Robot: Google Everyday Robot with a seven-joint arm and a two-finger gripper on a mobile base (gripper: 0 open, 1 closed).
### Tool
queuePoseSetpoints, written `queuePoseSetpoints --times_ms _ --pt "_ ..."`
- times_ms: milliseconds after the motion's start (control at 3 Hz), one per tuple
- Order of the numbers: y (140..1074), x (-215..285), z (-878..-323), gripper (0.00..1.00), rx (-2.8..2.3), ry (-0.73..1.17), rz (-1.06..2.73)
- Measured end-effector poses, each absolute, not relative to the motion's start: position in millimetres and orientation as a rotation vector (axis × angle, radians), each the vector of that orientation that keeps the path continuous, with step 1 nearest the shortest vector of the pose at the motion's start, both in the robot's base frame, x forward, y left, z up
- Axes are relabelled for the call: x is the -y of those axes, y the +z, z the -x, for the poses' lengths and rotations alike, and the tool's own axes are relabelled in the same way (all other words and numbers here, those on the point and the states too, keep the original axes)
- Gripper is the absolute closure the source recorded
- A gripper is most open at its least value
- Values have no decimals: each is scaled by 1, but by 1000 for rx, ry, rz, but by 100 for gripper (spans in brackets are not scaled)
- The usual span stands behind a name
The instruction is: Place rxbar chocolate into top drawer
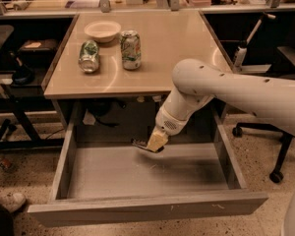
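One small flat black wrapped bar, the rxbar chocolate (138, 143), poked out leftward from the gripper (154, 144), dark and thin, edge-on to the camera, its markings too small to read. The gripper was clamped on the bar's right end and hung off the white robot arm (226, 87), just under the table edge and above the rear middle of the top drawer (147, 208). That wide, shallow grey drawer was pulled fully out, and the bar was held clear of its flat bottom, not resting on it.

On the count: one bar, one drawer, two green-and-white soda cans and one pale round bowl (103, 31), the cans and bowl on the tan square table (172, 43). One can (131, 49) stood upright; the other can (89, 56) lay on its side just to its left. What the bowl held could not be made out.
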State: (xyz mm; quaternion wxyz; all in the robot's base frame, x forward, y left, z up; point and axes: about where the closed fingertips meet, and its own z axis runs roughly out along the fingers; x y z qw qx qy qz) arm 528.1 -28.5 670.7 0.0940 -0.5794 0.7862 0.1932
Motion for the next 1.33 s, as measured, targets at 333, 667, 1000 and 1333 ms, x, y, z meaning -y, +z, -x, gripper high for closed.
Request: queuePoseSetpoints --times_ms 333,667,1000,1333 --pt "663 21 -531 100 -2331 570 1684" --pt "658 16 -531 100 -2322 561 1673" --pt "658 16 -531 81 -2322 561 1673" --pt "658 16 -531 57 -2322 561 1673"
